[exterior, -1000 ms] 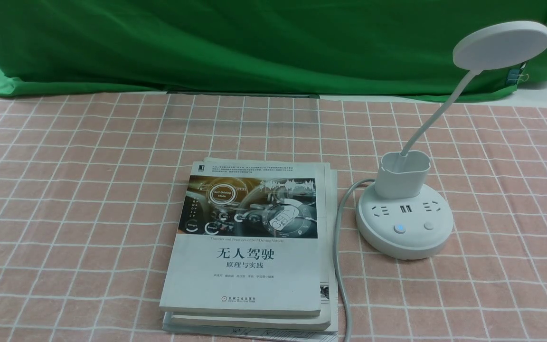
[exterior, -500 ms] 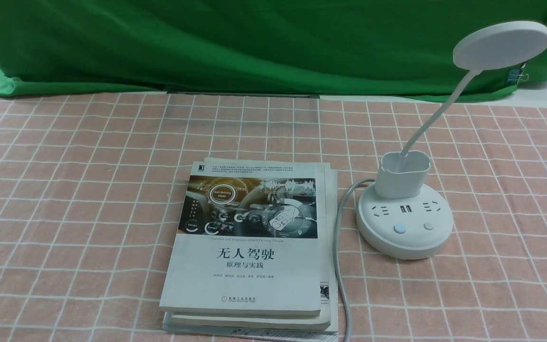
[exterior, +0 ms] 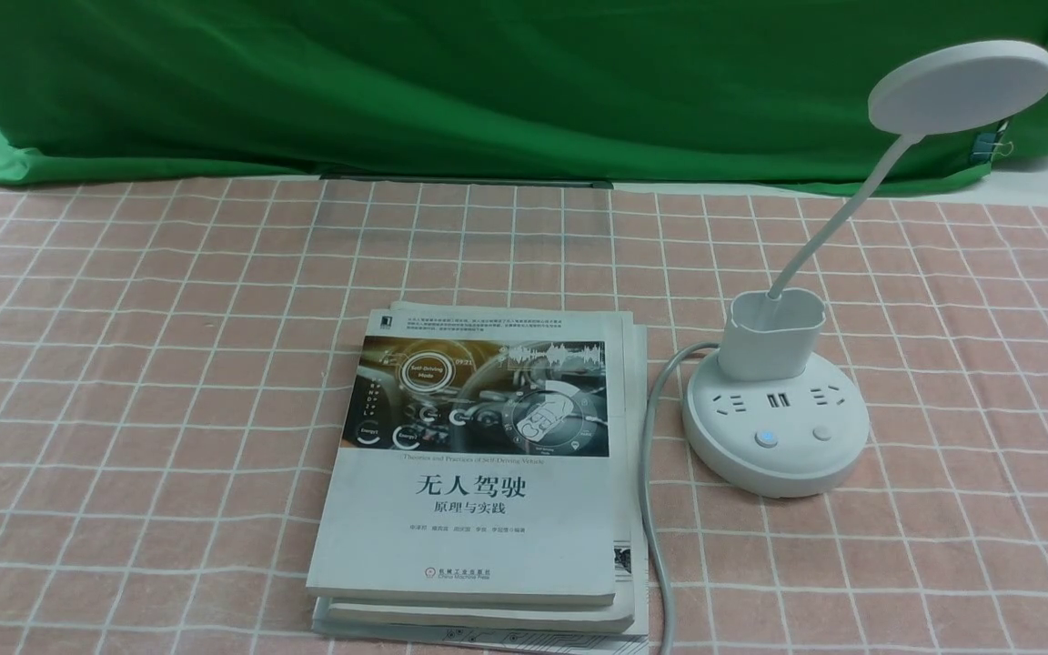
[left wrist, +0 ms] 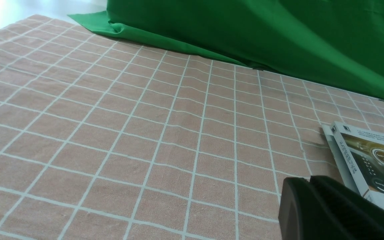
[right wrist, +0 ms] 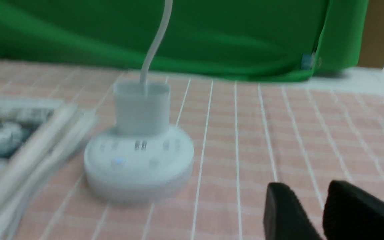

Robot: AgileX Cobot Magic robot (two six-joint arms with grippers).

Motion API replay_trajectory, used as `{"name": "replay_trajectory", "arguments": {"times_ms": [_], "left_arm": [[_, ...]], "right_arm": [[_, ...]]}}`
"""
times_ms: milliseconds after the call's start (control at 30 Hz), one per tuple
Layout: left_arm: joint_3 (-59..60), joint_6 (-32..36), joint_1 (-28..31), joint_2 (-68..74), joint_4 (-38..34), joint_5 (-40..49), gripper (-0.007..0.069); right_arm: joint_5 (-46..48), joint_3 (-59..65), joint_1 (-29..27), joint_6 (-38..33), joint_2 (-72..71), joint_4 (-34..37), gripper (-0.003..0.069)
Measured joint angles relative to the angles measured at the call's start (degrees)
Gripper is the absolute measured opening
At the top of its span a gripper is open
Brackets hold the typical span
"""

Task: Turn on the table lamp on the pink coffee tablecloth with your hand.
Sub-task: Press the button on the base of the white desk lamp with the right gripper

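Note:
The white table lamp (exterior: 774, 437) stands on the pink coffee tablecloth (exterior: 124, 364) at the right, its disc head (exterior: 961, 86) raised on a bent neck. On its round base a left button (exterior: 766, 438) glows blue beside a plain button (exterior: 821, 433). Neither hand shows in the front view. In the blurred right wrist view my right gripper (right wrist: 307, 188) is open and empty over the cloth, well apart from the lamp (right wrist: 138, 163). My left gripper (left wrist: 309, 179) is shut on nothing, low over the cloth.
A stack of books (exterior: 478, 464) lies at the middle, just left of the lamp, with the lamp's white cord (exterior: 649, 509) running along its right edge. A green backdrop cloth (exterior: 488, 82) hangs along the far side. The books' corner (left wrist: 372, 160) sits near the left gripper.

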Motion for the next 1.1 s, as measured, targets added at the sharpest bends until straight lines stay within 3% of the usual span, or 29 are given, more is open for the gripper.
{"name": "replay_trajectory", "arguments": {"times_ms": [267,433,500,733,867,1100], "left_arm": [[0.0,0.0,0.0,0.0,0.0,0.0,0.0019],[0.0,0.0,0.0,0.0,0.0,0.0,0.0019],[0.0,0.0,0.0,0.0,0.0,0.0,0.0019],[0.0,0.0,0.0,0.0,0.0,0.0,0.0019],[0.0,0.0,0.0,0.0,0.0,0.0,0.0019],[0.0,0.0,0.0,0.0,0.0,0.0,0.0019]], "right_arm": [[-11.4,0.0,0.0,25.1,0.0,-0.1,0.024],[-11.2,-0.1,0.0,29.2,0.0,-0.1,0.0232],[-8.0,-1.7,0.0,28.7,1.0,0.0,0.0232],[25.9,-27.9,0.0,11.2,26.0,0.1,0.019],[39.8,-38.7,0.0,4.6,42.0,0.1,0.0136],[43.2,-47.7,0.0,1.5,60.4,0.5,0.0054]]}}
